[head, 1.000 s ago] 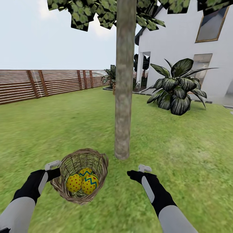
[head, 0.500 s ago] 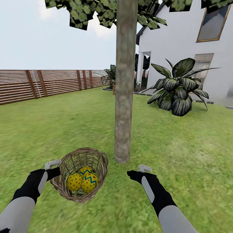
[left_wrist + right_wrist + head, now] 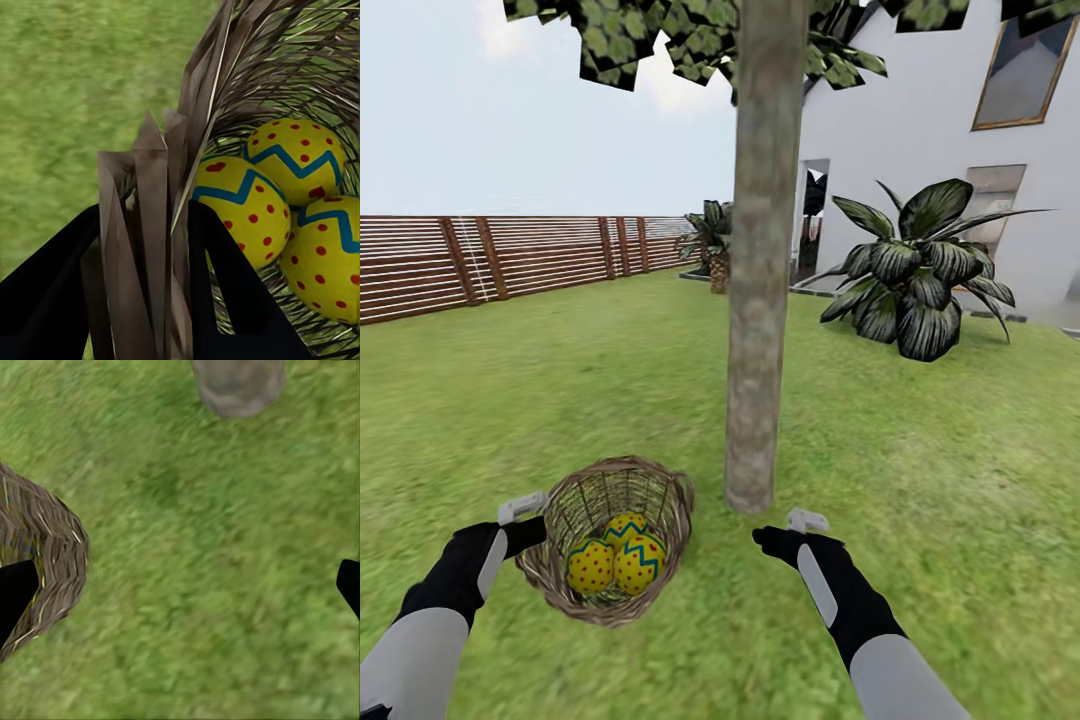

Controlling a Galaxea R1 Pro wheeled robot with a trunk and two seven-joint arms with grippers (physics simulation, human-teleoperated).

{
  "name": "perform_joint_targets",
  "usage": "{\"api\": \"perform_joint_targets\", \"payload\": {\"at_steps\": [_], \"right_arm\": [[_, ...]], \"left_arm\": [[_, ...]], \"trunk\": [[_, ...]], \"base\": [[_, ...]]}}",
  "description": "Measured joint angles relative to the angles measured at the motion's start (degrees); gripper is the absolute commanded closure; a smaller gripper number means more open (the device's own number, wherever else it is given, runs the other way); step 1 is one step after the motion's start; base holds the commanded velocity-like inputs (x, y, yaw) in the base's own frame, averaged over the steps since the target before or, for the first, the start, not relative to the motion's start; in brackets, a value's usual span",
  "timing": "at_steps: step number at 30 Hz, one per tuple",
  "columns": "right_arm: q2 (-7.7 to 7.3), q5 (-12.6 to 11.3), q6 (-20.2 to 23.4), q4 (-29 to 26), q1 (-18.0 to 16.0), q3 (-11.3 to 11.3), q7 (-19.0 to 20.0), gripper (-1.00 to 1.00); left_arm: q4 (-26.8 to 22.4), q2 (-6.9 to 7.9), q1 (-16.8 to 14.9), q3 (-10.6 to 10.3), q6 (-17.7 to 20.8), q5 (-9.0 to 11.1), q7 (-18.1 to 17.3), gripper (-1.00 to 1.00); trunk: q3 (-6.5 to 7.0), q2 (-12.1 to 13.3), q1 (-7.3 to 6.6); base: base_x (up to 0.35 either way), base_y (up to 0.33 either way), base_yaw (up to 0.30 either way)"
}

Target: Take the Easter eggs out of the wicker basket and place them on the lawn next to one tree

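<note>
The left gripper [image 3: 532,522] was clamped on the rim of the small round brown woven-twig basket [image 3: 610,540]; in the left wrist view its two black fingers [image 3: 225,285] stood on either side of the upright rim twigs, one inside the bowl and one outside. The basket was held low over the broad mottled green lawn [image 3: 920,480], tilted a little toward the robot, just beside the foot of the thick, straight, grey-brown tree trunk [image 3: 760,300]. All three yellow Easter eggs with red dots and blue zigzag bands [image 3: 292,195] lay bunched together in the bottom of the basket. The right gripper [image 3: 780,535] hung empty over bare grass on the other side of the trunk's foot, its black fingertips [image 3: 15,592] wide apart at the edges of the right wrist view, the trunk's base just ahead of it. None of the eggs was out yet, so the step in hand appeared to be bringing the basket to the tree. To do it well, the basket would best be kept level enough that no egg rolled out far from the trunk, then set down or steadied so the open right gripper could reach in from above and lift the eggs one at a time.
</note>
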Motion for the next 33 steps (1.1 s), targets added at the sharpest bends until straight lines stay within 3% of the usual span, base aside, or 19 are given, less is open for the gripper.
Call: {"api": "perform_joint_targets", "payload": {"at_steps": [23,33], "right_arm": [[0.0,0.0,0.0,0.0,0.0,0.0,0.0,-1.0],[0.01,0.0,0.0,0.0,0.0,0.0,0.0,-1.0]], "left_arm": [[0.0,-0.02,0.0,0.0,0.0,-0.1,-0.1,1.0],[0.0,-0.02,0.0,0.0,-0.4,0.0,-0.1,1.0]], "trunk": [[0.0,0.0,0.01],[-0.18,-0.4,0.24]], "base": [[0.235,0.194,0.0],[0.038,0.024,0.0]]}}
